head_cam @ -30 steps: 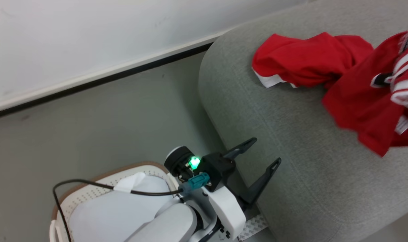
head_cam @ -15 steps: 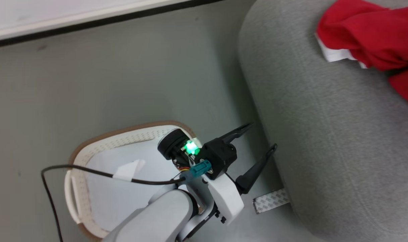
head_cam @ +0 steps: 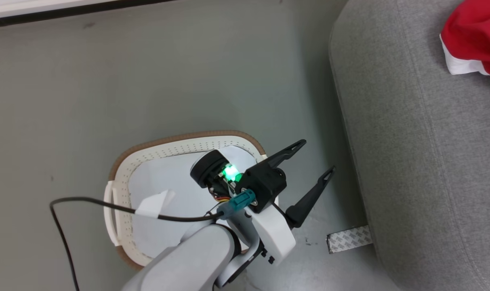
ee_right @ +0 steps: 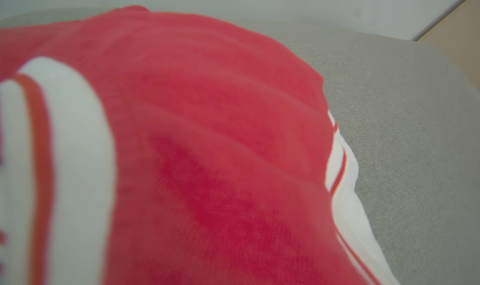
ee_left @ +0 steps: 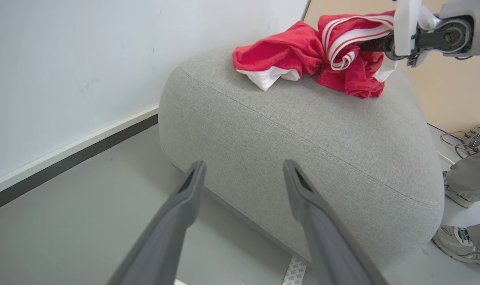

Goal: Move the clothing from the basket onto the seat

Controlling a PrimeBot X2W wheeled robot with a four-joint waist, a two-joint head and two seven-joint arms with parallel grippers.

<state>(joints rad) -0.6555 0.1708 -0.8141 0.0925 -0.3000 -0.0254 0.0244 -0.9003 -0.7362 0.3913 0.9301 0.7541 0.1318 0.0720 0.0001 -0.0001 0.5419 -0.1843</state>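
The clothing [ee_left: 303, 55], bright red with white trim, lies bunched on top of the grey seat [ee_left: 303, 130]. In the head view its edge [head_cam: 475, 36] shows at the top right, on the seat [head_cam: 422, 161]. My right arm's wrist [ee_left: 433, 31] hovers at the striped part of the heap, its fingers buried in cloth. Red fabric [ee_right: 208, 158] covers most of the right wrist view. My left gripper [head_cam: 317, 155] stands open and empty over the floor between the basket [head_cam: 180, 139] and the seat. In its own view the left gripper [ee_left: 244, 164] points at the seat's side.
The pale white basket is empty. A grey tape patch [head_cam: 350, 239] sticks to the floor by the seat's foot. A person's shoe [ee_left: 461, 241] and a small box with wires [ee_left: 477, 136] are beyond the seat. A black cable [head_cam: 87, 202] loops over the basket.
The head camera has swung down and left. The basket is now in fuller view, and the seat with the clothing has slid to the right edge. My left gripper stays open.
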